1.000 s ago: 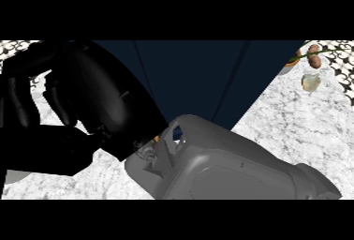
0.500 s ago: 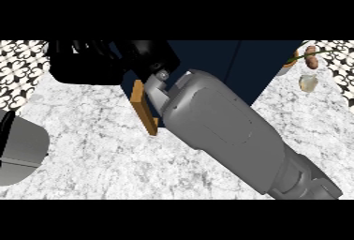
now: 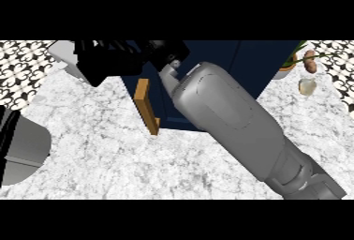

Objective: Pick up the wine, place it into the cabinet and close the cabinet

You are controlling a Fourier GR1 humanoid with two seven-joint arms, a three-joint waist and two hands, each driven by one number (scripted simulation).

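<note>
At the far left, well away from the cabinet (image 3: 252, 58), the grey left forearm (image 3: 24, 154) lies at the view's edge over the marbled white worktop (image 3: 104, 159). Patterned floor tiles (image 3: 24, 61) show above it.

The black right hand (image 3: 110, 61) is at the cabinet's upper left corner, just above the top end of the handle (image 3: 143, 101). The view does not show whether the hand is open or closed round anything. The wine cannot be made out, so I cannot tell whether it is in the hand or inside the cabinet. The grey right forearm (image 3: 235, 122) crosses the cabinet's front, coming up from the lower right.

Against half a second ago, the forearm has shifted right, off the handle. A strip of the cabinet's front now shows between them, where before the forearm lay against the handle. The handle and the left forearm sit much as they did.

The cabinet's front is flat and dark navy. The handle is a slim, tan wooden bar that runs upright along its left edge.

Right of the cabinet, a plant pot (image 3: 285, 72) stands touching its edge, and a small pale object (image 3: 306, 86) lies beyond on the worktop.
</note>
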